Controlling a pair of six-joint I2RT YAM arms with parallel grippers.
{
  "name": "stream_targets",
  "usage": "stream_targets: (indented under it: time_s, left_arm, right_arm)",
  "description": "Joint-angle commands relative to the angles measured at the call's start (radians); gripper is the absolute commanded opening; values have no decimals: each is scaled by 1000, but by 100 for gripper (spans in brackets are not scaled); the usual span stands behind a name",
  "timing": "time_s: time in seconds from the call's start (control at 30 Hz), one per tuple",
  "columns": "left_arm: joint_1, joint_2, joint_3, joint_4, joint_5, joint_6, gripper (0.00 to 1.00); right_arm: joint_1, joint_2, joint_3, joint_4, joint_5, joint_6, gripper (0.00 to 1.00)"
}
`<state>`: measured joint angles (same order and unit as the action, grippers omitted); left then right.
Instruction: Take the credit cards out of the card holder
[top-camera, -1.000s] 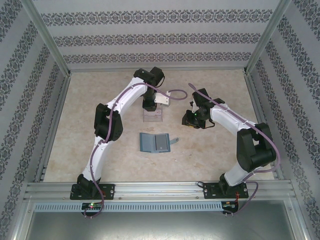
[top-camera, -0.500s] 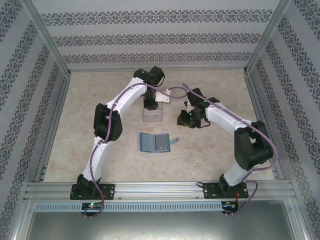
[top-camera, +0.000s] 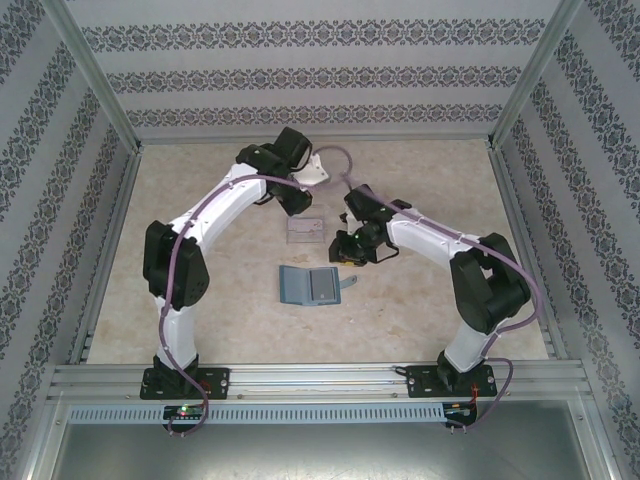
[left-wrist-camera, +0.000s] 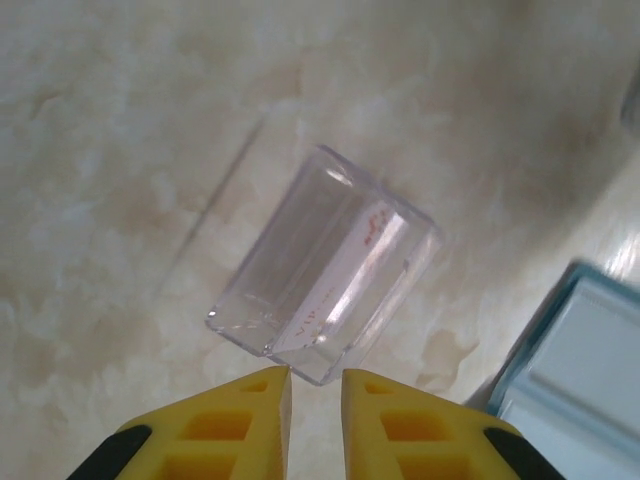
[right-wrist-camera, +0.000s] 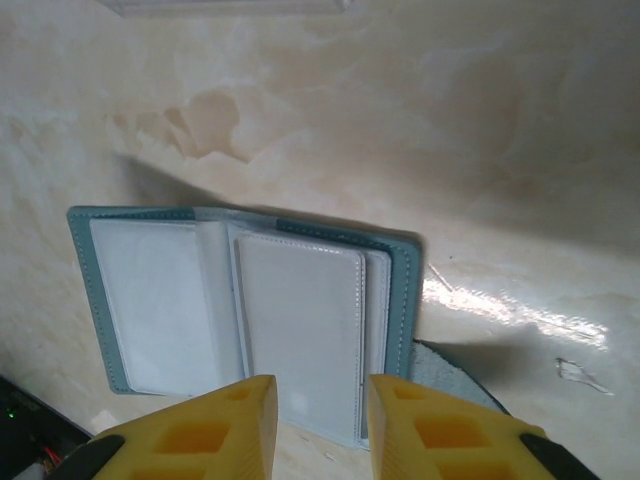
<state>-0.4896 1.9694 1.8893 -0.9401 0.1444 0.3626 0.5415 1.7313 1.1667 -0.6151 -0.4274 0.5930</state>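
Note:
The teal card holder lies open on the table, its grey-blue pockets facing up and its strap tab at the right edge. My right gripper hovers open over the holder's right-hand pocket, touching nothing; in the top view it sits just behind the holder's right corner. One pale credit card with red lettering rests inside the clear box. My left gripper hangs above the box's far-left corner, narrowly open with only table between its fingers. Any cards inside the holder are hidden.
The clear box stands just behind the holder, between the two wrists. A corner of the holder shows at the lower right of the left wrist view. Patterned walls and metal rails bound the marble-look table.
The left arm has drawn back from the clear box, its elbow swinging left. The right gripper has moved left and nearer, toward the card holder. The holder and box stayed put.

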Motion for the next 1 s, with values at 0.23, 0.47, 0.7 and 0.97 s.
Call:
stream_targets:
  time_s: [0.23, 0.47, 0.7, 0.97]
  left_arm:
    - [33, -68, -154, 89, 25, -566, 25]
    - [17, -150, -329, 211, 160, -749, 24]
    - [-54, -207, -480, 363, 240, -884, 21]
    - [-128, -230, -600, 469, 244, -1013, 19]
  right_arm:
    - [15, 42, -58, -7, 14, 12, 30]
    - [6, 54, -79, -22, 64, -6, 29]
    - [-4, 72, -92, -18, 93, -24, 27]
    - [-8, 83, -122, 7, 93, -24, 24]
